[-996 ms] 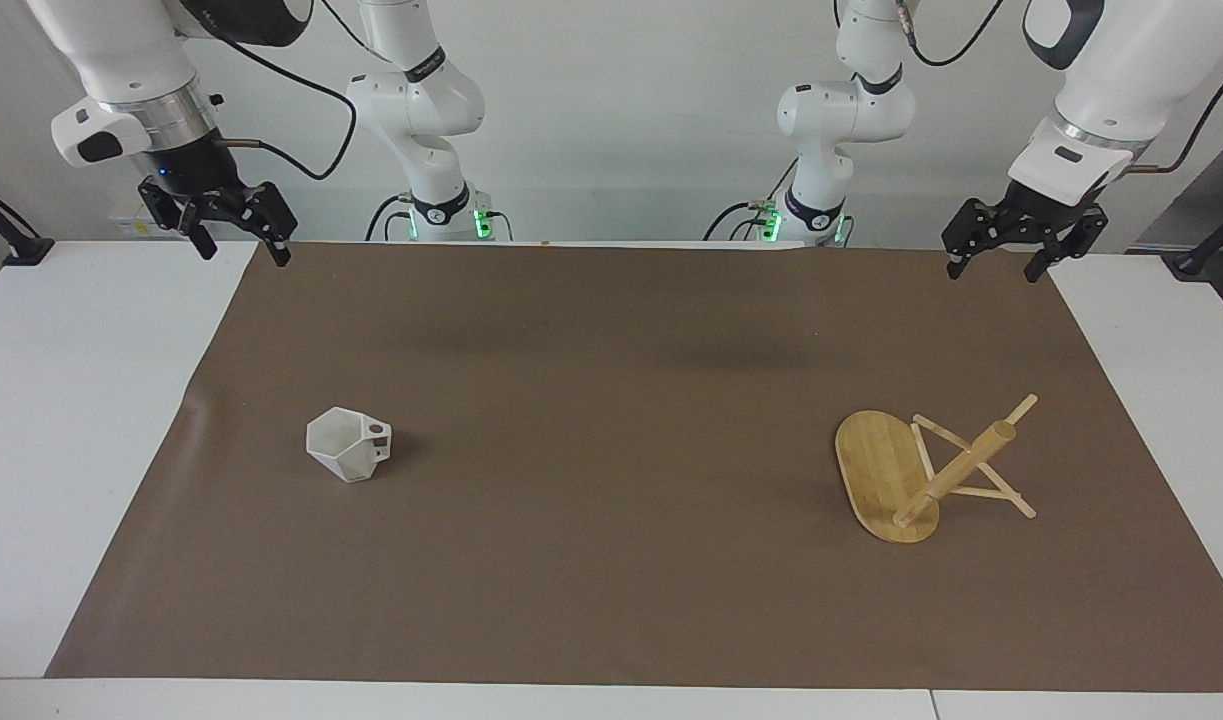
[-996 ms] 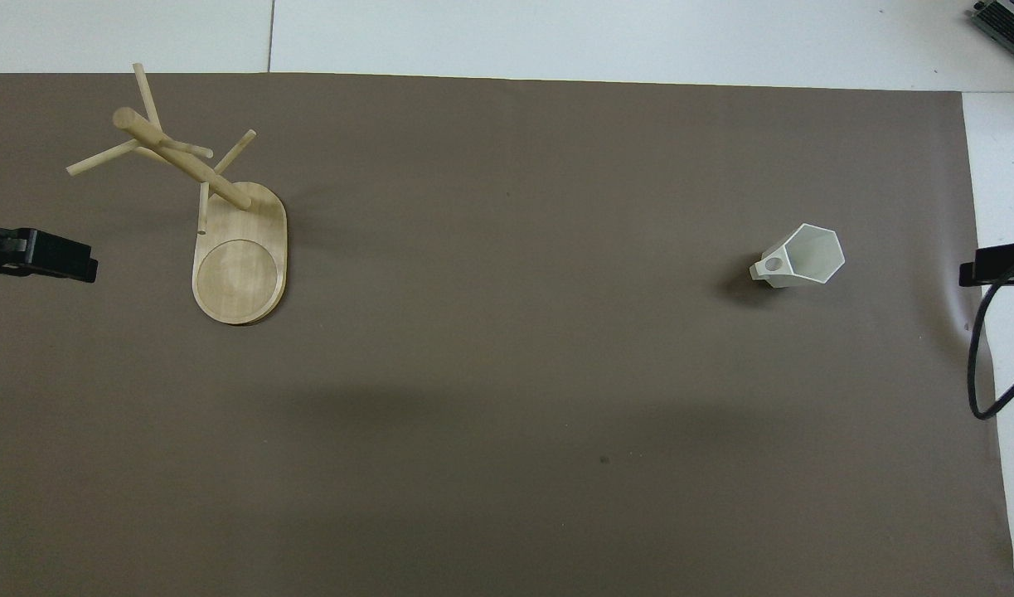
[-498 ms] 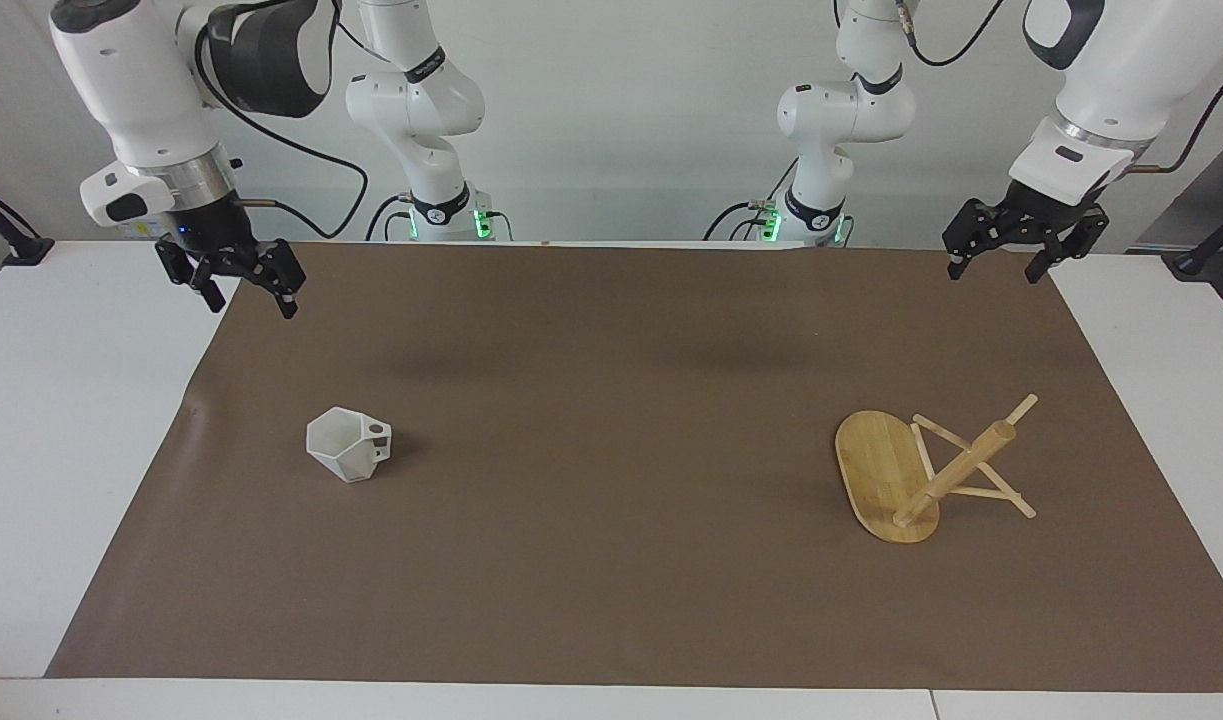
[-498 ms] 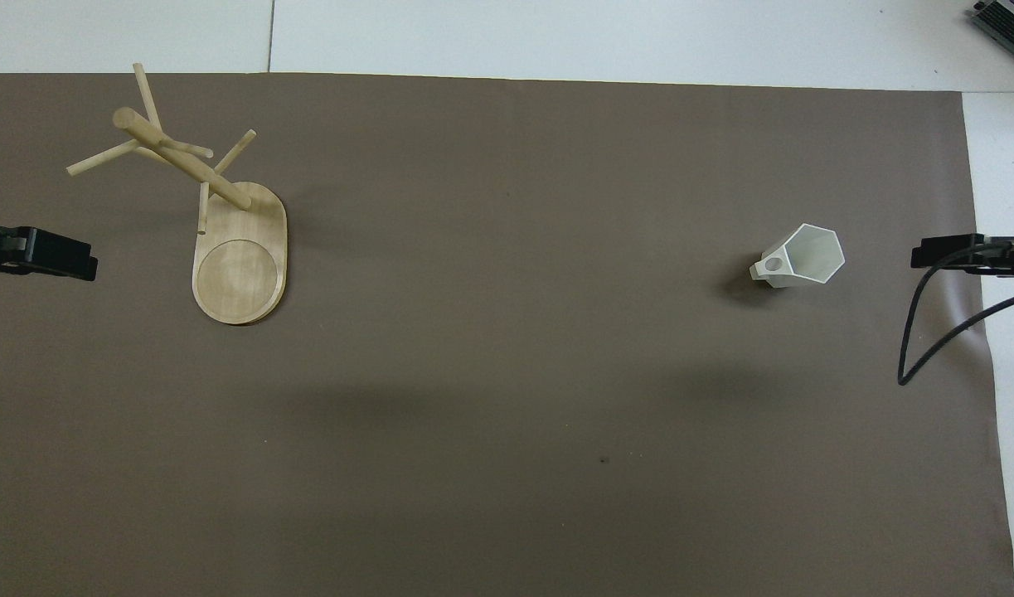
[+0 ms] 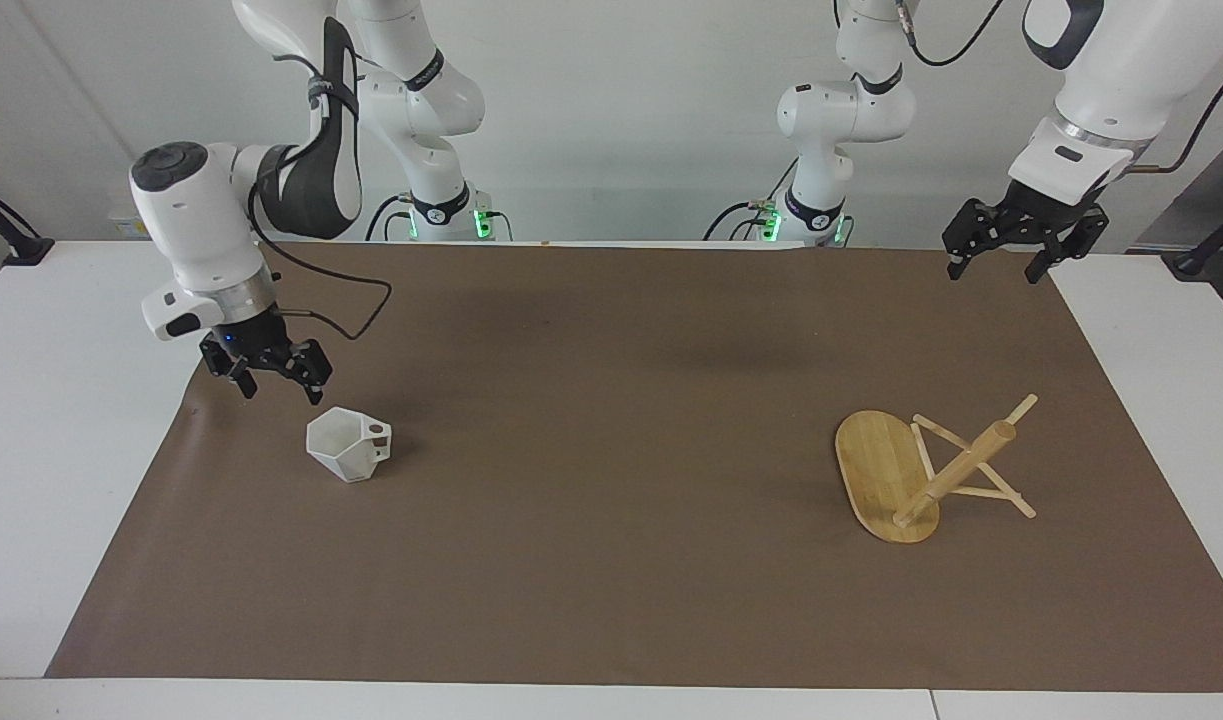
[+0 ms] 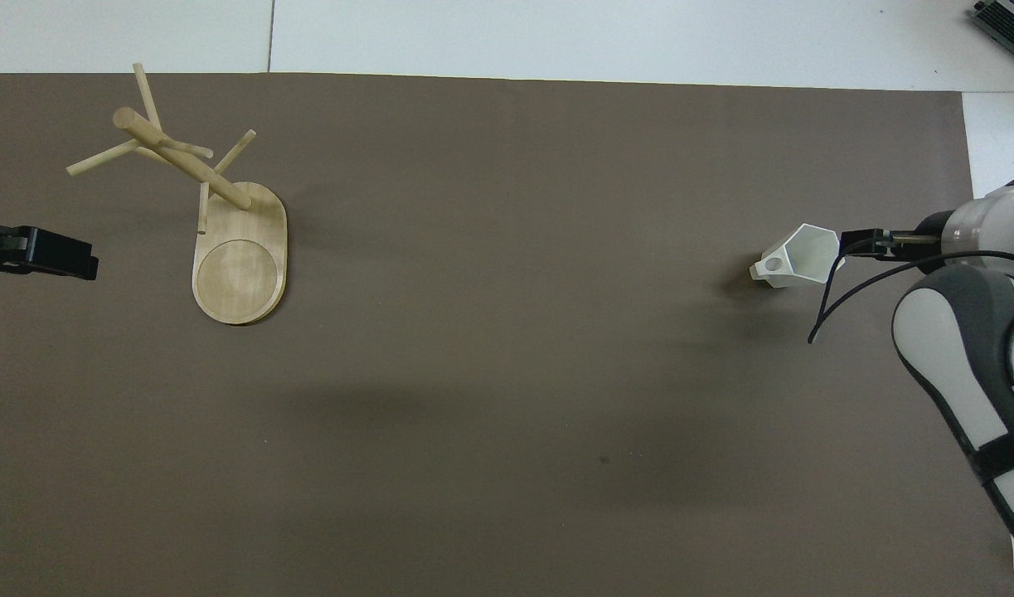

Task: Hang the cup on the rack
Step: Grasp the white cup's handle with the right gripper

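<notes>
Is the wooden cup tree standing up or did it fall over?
Standing up. The light bamboo mug rack's oval base lies flat on the brown mat, and its thick post rises with pegs sticking out.

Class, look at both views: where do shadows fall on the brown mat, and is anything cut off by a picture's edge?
Facing view: a soft shadow lies beside the cup; two broad dim patches darken the mat nearer the robots. Overhead view: a dark shadow sits by the cup's handle, and the left pincer is cut by the picture's edge.
</notes>
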`<state>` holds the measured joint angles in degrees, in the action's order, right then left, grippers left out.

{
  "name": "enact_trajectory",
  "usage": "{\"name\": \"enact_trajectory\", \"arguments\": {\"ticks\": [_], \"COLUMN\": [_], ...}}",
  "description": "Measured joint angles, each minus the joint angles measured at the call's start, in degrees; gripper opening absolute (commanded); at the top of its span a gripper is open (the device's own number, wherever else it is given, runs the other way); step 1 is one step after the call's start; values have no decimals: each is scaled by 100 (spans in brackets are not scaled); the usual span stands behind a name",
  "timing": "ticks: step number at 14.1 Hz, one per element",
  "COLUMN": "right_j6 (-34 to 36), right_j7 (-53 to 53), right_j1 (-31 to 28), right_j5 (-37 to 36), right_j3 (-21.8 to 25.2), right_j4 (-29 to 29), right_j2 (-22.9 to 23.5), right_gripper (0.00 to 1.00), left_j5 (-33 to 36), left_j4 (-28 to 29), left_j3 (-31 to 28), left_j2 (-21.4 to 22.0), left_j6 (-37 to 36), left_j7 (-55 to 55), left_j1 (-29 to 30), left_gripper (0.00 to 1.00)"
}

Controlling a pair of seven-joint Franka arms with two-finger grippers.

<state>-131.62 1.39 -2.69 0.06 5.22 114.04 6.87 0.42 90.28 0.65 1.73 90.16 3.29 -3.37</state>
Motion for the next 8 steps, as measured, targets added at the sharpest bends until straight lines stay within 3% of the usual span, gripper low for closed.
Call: {"name": "enact_trajectory", "arguments": {"ticks": [4,8], "right_j6": [-864,-943], "right_j7": [1,1], "right_j1": [-3,-4], "right_j5": [0,0], "right_j3": [11,15], "right_j4": [191,243], "right_j2": [568,625], "right_gripper": [100,100], "left_j5": [0,0], "left_j4": [2,5], "left_j3": [8,4], "left_j2": [0,0], "left_j6": [64,102], "left_j7": [0,1], "left_j1": [-3,-3], "left_gripper": [100,100]}}
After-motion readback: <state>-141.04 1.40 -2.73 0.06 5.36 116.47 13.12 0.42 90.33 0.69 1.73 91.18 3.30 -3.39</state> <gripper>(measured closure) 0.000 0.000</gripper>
